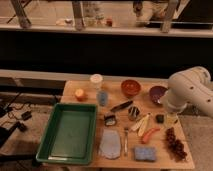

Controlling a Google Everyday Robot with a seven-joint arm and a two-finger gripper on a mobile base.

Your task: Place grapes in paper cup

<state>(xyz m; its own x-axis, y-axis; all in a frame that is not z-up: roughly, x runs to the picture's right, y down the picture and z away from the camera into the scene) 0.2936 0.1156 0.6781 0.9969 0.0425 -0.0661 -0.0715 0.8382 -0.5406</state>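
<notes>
The grapes (175, 143), a dark reddish-brown elongated bunch, lie at the table's front right corner. The white paper cup (96, 80) stands upright at the back left of the table, just behind a blue-grey tumbler (102, 97). My white arm (190, 90) reaches in from the right over the table's right edge. The gripper (170, 118) hangs below it, just behind the grapes and far right of the paper cup. Nothing shows in it.
A green tray (47, 145) fills the table's left front. An orange bowl (131, 88) and a purple bowl (157, 93) stand at the back. An orange carrot (149, 135), a blue sponge (144, 153), a grey cloth (110, 144) and small dark items lie around mid-table, an orange fruit at the back left.
</notes>
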